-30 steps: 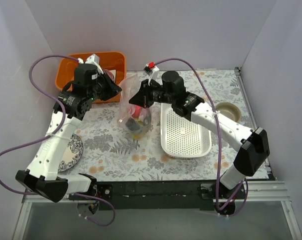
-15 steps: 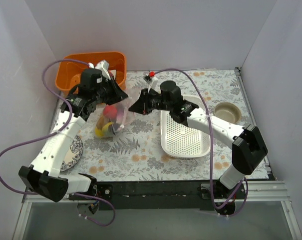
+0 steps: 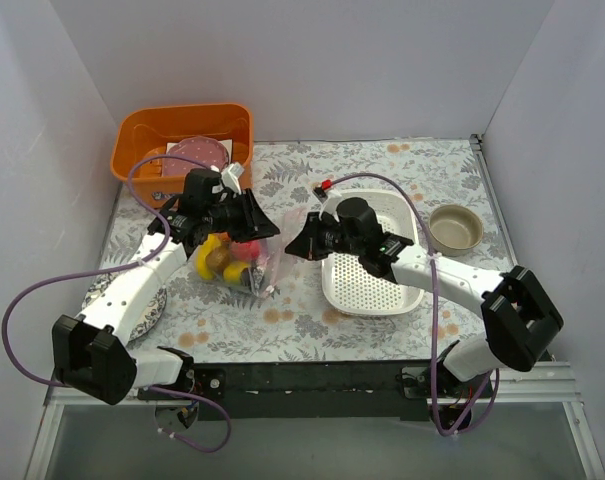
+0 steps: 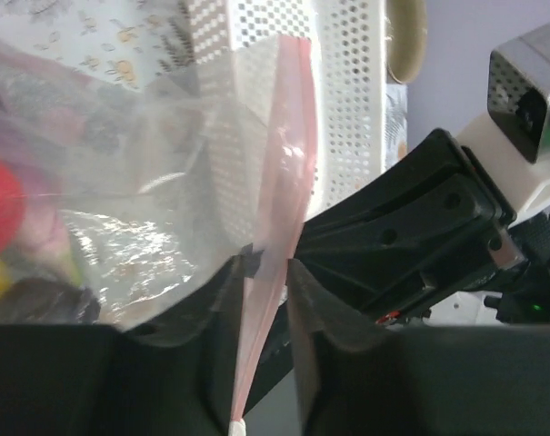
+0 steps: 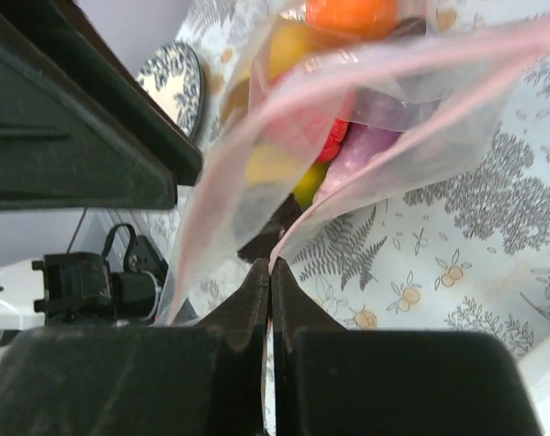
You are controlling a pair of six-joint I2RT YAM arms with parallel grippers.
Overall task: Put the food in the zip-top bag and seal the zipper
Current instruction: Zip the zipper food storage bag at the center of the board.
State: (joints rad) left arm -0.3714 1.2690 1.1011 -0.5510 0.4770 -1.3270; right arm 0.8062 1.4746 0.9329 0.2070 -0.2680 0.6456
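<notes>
Pale lilac walls on three sides of a floral-print table point(image 3: 382, 165). At the back left, an orange bin point(image 3: 142, 135) with a pink plate point(image 3: 197, 152) inside. Right of centre, a white perforated basket point(image 3: 367, 285), and near its far right corner a tan bowl point(image 3: 455, 228). At the left edge, a dark patterned plate point(image 3: 147, 300), partly hidden under the left arm. Between the two arms, just left of the basket, the zip-top bag point(image 3: 250, 262): clear, crumpled, resting on the cloth. Holds the food point(image 3: 220, 258) bunched at its left end, among it an orange point(image 5: 352, 11), a purple eggplant point(image 5: 370, 136) and yellow and red pieces. Carries the zipper point(image 4: 291, 136) as a pink strip along the end towards the basket. Left gripper point(image 4: 265, 272) slightly open, with only the pink strip loose between its fingers, seen from the left wrist. Right gripper point(image 5: 270, 268) pressed tight together on the same strip, seen from the right wrist. Just beyond that pinch, splits into two pink edges spreading apart, with the food showing through the plastic between them. From above, both grippers close together over the bag's right end, nearly nose to nose.
</notes>
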